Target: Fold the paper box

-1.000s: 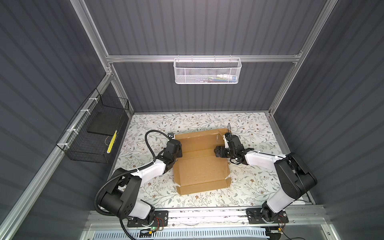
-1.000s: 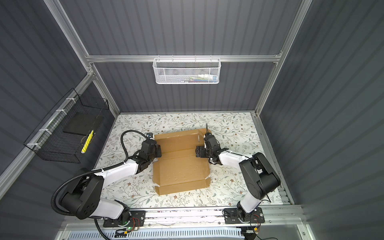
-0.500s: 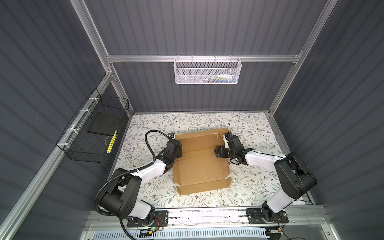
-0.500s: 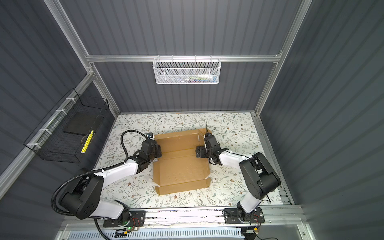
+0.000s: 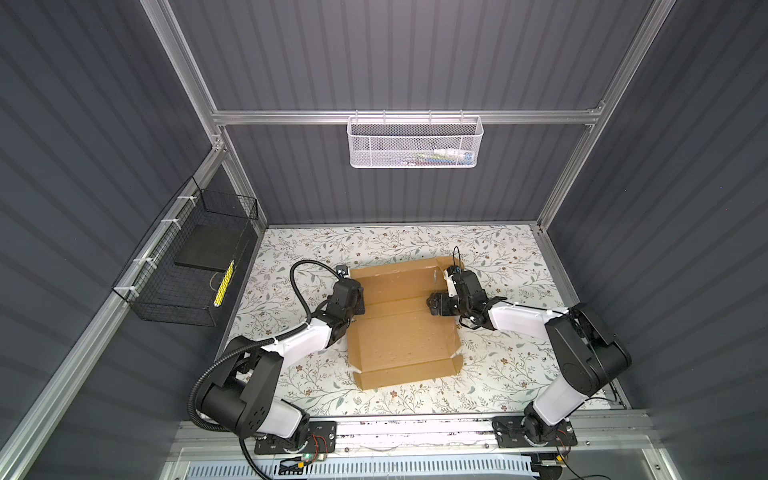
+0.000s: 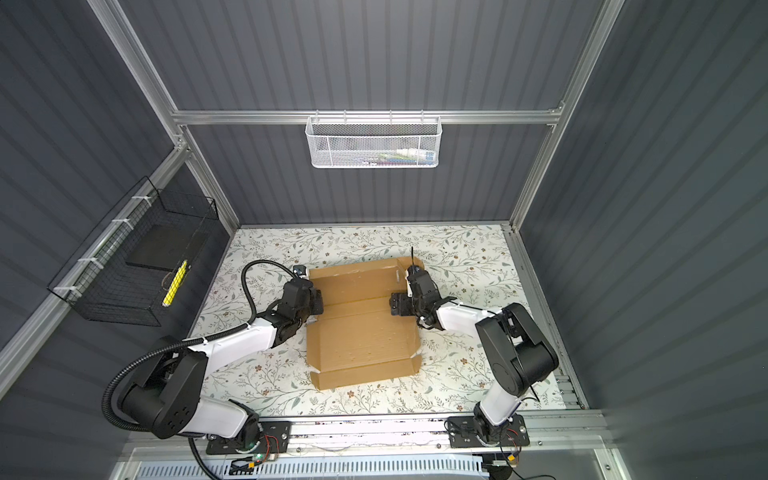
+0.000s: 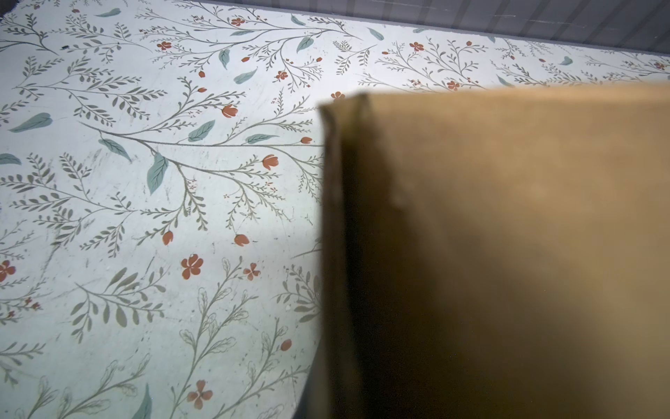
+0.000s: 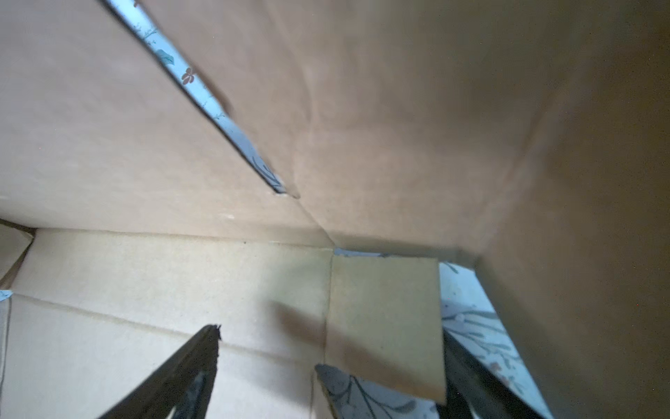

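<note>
The paper box is a brown cardboard sheet in the middle of the flowered table, partly raised, with a front flap folded up. My left gripper sits against the box's left side wall. In the left wrist view, cardboard fills the right half of the frame close up and hides the fingers. My right gripper reaches over the box's right edge and is open. A small tab of the box lies between its two dark fingers.
A black wire basket hangs on the left wall and holds a black slab. A white mesh basket hangs on the back wall. The flowered table shows around the box. A metal rail runs along the front.
</note>
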